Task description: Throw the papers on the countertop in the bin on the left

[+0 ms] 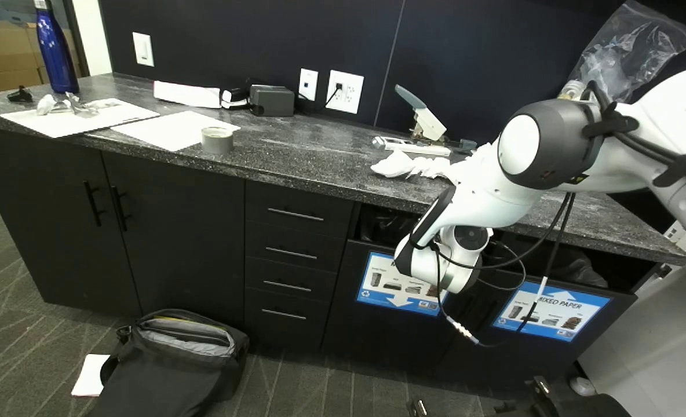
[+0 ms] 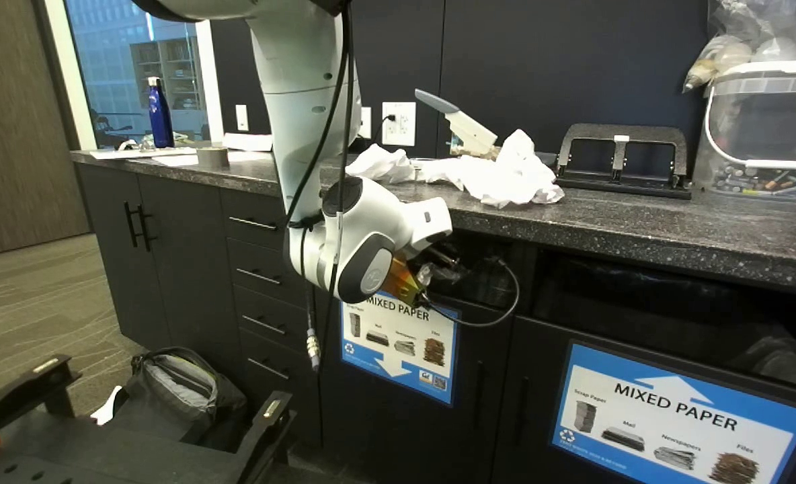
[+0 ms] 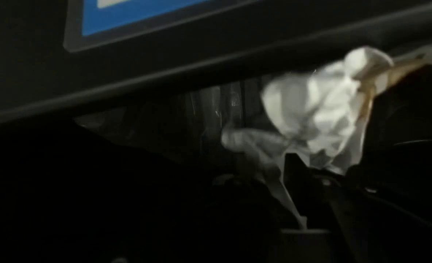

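Crumpled white papers [image 2: 519, 175] lie heaped along the front of the dark speckled countertop [image 2: 721, 225]; they also show beside the arm in an exterior view, the papers [image 1: 409, 166] partly hidden there. Below the slab is the left bin [image 1: 385, 223], a dark opening over a blue-edged label [image 2: 398, 343]. My gripper [image 3: 264, 171] is at that opening, under the countertop's edge, mostly hidden by the wrist in both exterior views. A crumpled paper [image 3: 321, 106] sticks out past its fingers, and a strip of it fills the narrow gap between them. The wrist view is very dark and partly blurred.
A second bin opening [image 2: 647, 323] with its own label lies to the right. A hole punch [image 2: 620, 161], a stapler [image 2: 465, 128] and a see-through bucket [image 2: 768, 141] stand on the countertop. A cable [image 2: 515, 296] loops beside the wrist. A bag [image 1: 175, 359] lies on the floor.
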`<state>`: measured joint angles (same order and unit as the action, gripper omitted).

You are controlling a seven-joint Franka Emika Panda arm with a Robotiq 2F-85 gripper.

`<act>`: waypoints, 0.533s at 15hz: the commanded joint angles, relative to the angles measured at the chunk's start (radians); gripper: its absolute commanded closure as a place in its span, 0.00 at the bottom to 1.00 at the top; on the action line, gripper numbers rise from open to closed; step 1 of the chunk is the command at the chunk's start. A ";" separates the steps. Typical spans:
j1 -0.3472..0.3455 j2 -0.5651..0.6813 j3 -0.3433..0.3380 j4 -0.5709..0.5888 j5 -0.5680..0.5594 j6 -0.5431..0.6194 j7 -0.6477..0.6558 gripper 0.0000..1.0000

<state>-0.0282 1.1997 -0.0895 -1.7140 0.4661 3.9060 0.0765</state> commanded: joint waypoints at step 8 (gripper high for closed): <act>0.076 -0.194 -0.080 -0.167 -0.020 -0.253 -0.156 0.00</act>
<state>0.0166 1.1685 -0.1349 -1.7419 0.4634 3.7838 -0.0266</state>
